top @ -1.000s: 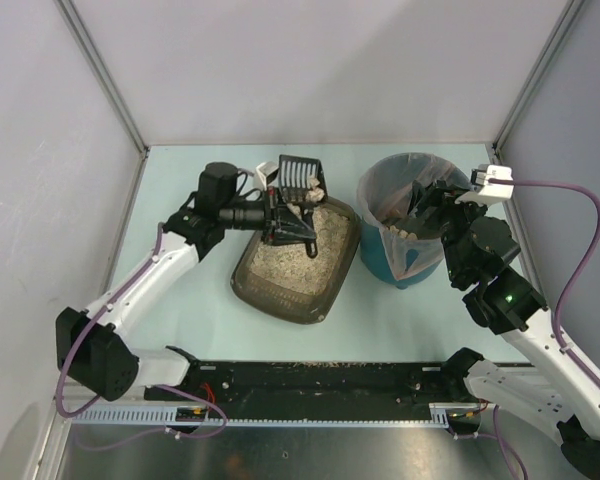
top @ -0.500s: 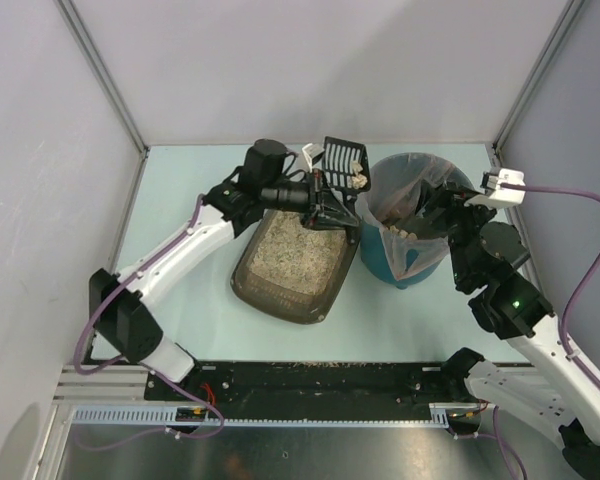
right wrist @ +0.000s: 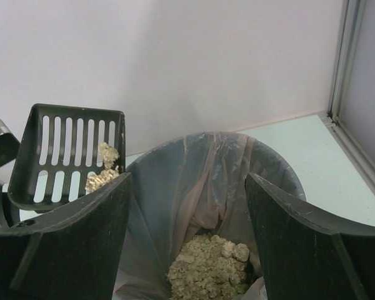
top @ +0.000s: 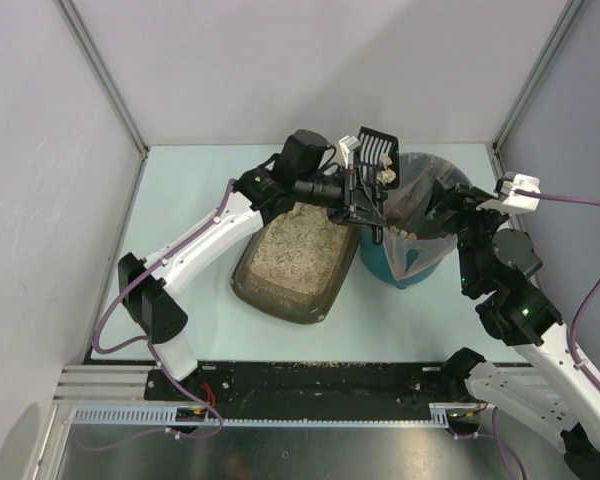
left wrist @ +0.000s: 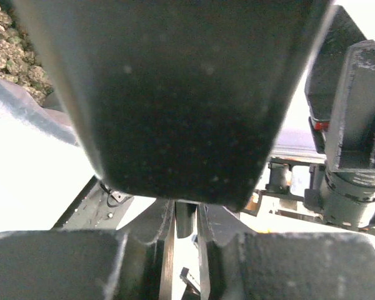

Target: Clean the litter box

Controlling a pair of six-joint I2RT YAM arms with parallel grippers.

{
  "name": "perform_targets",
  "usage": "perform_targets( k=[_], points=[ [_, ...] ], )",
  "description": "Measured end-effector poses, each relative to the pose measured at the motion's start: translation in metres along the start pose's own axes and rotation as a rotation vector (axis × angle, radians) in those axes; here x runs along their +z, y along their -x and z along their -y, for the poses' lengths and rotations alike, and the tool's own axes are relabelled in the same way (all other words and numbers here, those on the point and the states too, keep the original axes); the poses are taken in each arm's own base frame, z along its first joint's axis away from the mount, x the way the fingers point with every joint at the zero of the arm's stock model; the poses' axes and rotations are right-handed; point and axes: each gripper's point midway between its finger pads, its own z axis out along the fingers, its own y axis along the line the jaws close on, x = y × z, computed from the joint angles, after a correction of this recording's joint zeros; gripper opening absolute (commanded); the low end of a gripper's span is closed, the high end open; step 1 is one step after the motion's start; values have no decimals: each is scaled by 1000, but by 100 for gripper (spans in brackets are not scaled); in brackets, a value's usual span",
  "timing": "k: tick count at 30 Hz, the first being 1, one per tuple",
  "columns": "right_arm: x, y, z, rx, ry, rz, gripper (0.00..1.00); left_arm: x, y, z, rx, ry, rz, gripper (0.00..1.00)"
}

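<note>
The litter box sits on the bench, just left of the teal bin. The left jaws are clamped on the slotted scoop, which carries clumps at the bin's rim. The right jaws stand apart beside the bin.

Top camera looks down from behind the arms over the whole tabletop, litter box included. Right wrist camera closely faces the bin and slotted scoop, shared by these 2 views. Left wrist lens is nearly blocked.
</note>
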Motion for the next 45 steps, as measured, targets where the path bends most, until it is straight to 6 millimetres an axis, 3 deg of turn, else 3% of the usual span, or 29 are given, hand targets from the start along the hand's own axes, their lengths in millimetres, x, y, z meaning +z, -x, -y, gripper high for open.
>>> perform_targets(
  k=[16,22,25,34,38,45],
  points=[
    [-3,3,7,-14,-20,8,78,16,-2,-32,242,300,11,0],
    [-1,8,5,-44,-11,25,78,17,5,-31,355,384,22,0],
    [-1,8,6,-36,-19,28,77,13,8,-36,405,431,24,0],
    [-1,6,6,7,-27,20,77,-10,2,-75,490,641,-40,0],
    [-1,7,6,0,-26,23,78,-8,-2,-87,545,731,-71,0],
    [3,5,1,1,-21,23,78,-17,-6,-94,647,867,-67,0]
  ],
)
